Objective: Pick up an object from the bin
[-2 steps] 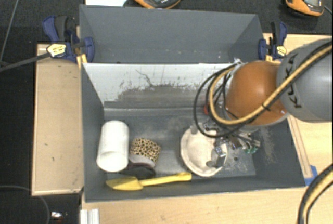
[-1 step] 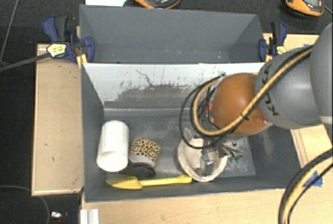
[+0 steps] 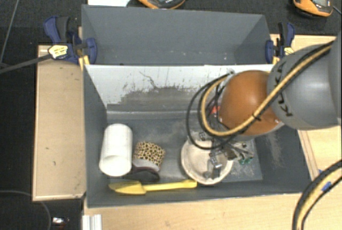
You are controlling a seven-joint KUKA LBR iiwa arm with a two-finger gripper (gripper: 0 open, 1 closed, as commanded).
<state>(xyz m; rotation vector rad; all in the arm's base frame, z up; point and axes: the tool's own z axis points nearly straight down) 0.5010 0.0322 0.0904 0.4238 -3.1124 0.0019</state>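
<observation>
My gripper [image 3: 215, 166] hangs low over a round white dish-like thing [image 3: 193, 165] at the front middle-right of the bin, its metal fingers reaching down onto the dish's right half. To the left lies a small roll with a leopard-spot pattern [image 3: 149, 155]. A yellow long-handled tool [image 3: 155, 187] lies along the bin's front wall, just left of the dish.
A white cylinder [image 3: 117, 149] lies on its side at the front left, touching the spotted roll. The arm's orange cover and looped cables hang over the bin's right half and hide the floor beneath them.
</observation>
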